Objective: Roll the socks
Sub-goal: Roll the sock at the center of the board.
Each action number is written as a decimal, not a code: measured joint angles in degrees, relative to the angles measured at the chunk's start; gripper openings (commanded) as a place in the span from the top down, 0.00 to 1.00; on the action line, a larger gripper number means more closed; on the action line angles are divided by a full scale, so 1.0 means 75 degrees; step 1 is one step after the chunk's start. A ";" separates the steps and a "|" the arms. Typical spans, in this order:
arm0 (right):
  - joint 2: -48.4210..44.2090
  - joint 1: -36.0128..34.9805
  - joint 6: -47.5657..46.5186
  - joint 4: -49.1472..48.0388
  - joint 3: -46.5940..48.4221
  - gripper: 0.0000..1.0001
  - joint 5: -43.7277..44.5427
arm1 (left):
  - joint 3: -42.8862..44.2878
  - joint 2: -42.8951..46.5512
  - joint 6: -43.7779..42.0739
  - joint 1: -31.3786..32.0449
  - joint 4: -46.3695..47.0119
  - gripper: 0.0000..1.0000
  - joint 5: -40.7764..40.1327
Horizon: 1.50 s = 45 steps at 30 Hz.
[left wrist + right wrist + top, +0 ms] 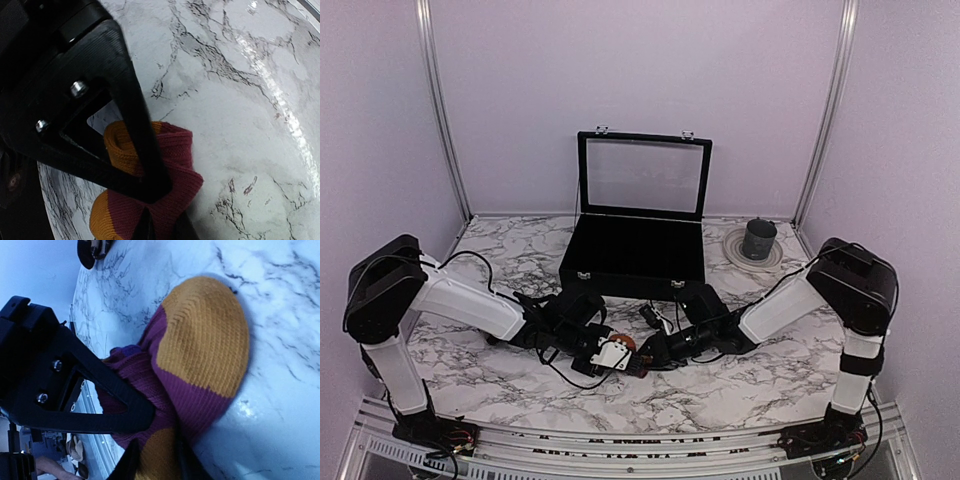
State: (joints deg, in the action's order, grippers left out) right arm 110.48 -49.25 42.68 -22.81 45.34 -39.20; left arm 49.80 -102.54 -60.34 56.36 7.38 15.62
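The magenta-red sock with orange stripes (625,344) lies bunched on the marble table between both grippers. My left gripper (617,357) is shut on it; in the left wrist view (160,207) its black fingers pinch a folded red-and-orange part (175,165). My right gripper (651,354) is opening at it; in the right wrist view (155,440) the fingers are at the sock beside its orange heel patch (205,335). A dark shape with tan marks (93,249) shows at the top edge of that view; I cannot tell if it is the dark argyle sock.
An open black case (635,255) with a glass lid stands just behind the grippers. A grey cup (758,239) sits on a round plate (735,250) at the back right. Metal frame rails run along the near edge (620,440).
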 measured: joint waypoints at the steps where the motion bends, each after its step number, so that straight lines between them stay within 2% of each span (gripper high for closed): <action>1: -0.0146 0.0000 -0.0058 -0.0012 -0.0108 0.61 0.0184 | 0.0099 -0.0029 0.0117 -0.0015 -0.0099 0.98 0.0012; 5: -0.1198 -0.0050 -0.0624 0.0114 -0.0903 0.52 0.1396 | 0.0621 -0.0111 0.0647 -0.0256 -0.0874 0.99 0.0321; 8: -0.2314 -0.0280 -0.1416 0.0402 -0.1620 0.45 0.2792 | 0.0941 -0.0111 0.1043 -0.0595 -0.1527 0.99 0.0866; 9: -0.2585 -0.0396 -0.1682 0.0481 -0.1740 0.27 0.3112 | 0.1043 -0.0111 0.1177 -0.0697 -0.1737 0.99 0.1081; 10: -0.2952 -0.0618 -0.2092 0.0560 -0.1859 0.04 0.3585 | 0.1177 -0.0111 0.1326 -0.0828 -0.2011 1.00 0.1349; 11: -0.3226 -0.0784 -0.2401 0.0609 -0.1897 0.00 0.3908 | 0.1329 -0.0111 0.1457 -0.0950 -0.2276 1.00 0.1632; 18: -0.4584 -0.1448 -0.4654 0.0577 -0.1897 0.00 0.5578 | 0.2413 -0.0070 0.1955 -0.1472 -0.3931 1.00 0.3348; 23: -0.4730 -0.1498 -0.5082 0.0723 -0.1425 0.00 0.6534 | 0.3226 -0.0044 0.1988 -0.1580 -0.5304 1.00 0.4436; 32: -0.5010 -0.1647 -0.5878 0.0388 -0.0933 0.07 0.4878 | 0.3544 0.0192 0.1961 -0.1623 -0.6770 1.00 0.5167; 39: -0.4293 -0.1909 -0.5668 0.0329 -0.0169 0.26 0.3381 | 0.3544 0.0425 0.1964 -0.1626 -0.7195 1.00 0.5187; 45: -0.3587 -0.2031 -0.5269 0.0236 -0.0163 0.38 0.2903 | 0.3547 0.0554 0.1973 -0.1629 -0.7417 1.00 0.5182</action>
State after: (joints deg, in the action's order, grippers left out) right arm 83.57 -64.49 3.16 -21.04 44.12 -17.43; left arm 76.40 -98.39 -45.54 44.14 -48.25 54.48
